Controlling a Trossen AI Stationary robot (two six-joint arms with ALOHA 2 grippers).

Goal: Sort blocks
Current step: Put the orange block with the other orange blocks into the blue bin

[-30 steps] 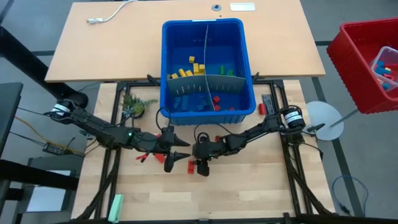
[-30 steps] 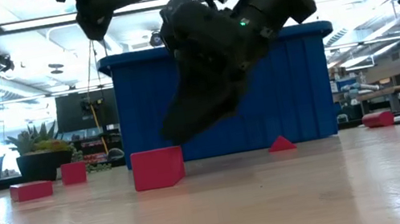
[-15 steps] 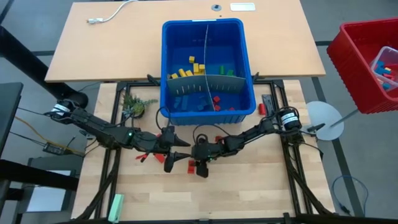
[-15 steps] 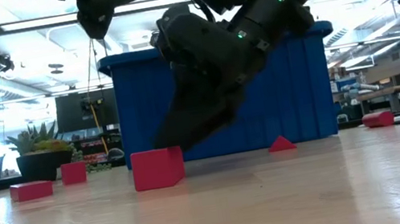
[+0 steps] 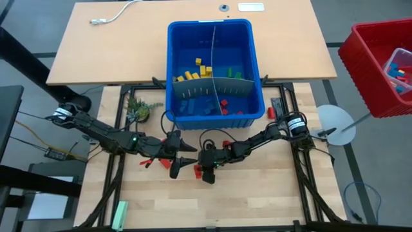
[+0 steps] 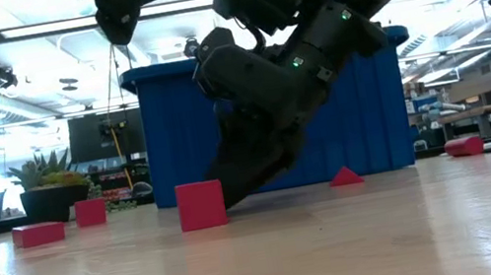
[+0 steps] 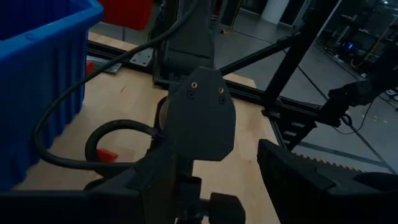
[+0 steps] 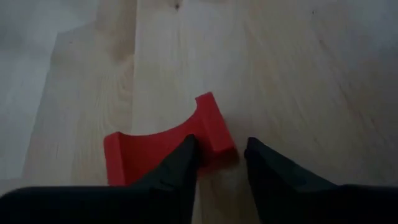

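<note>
My right gripper [image 8: 217,158] is down at the table in the middle, closing on a red block with an arched cut-out [image 8: 165,146], which also shows in the low view [image 6: 201,205] and from above [image 5: 197,170]. My left gripper [image 5: 183,158] hangs open above the table just to the left, holding nothing. More red blocks lie flat on the wood [image 6: 39,233] [image 6: 90,212] [image 6: 345,177] [image 6: 464,147]. The blue bin [image 5: 172,64] holds yellow, green, blue and red blocks in divided compartments. My right gripper has the red block's narrow end [image 8: 214,127] between its two fingers [image 8: 186,155], one on each side. The fingers slant down from the table's right side. The block rests flat on the table, its arched side toward the left finger.
A small potted plant [image 5: 138,109] stands left of the bin. A red basket [image 5: 380,64] sits off the table at the right. A pale green bar [image 5: 120,216] lies at the near left corner. Black frame rails [image 5: 116,129] run along the table's sides.
My right gripper has sunk toward the table onto the red block. The block has turned about on the wood and now shows a narrower face in the low view. My left arm has kept still.
</note>
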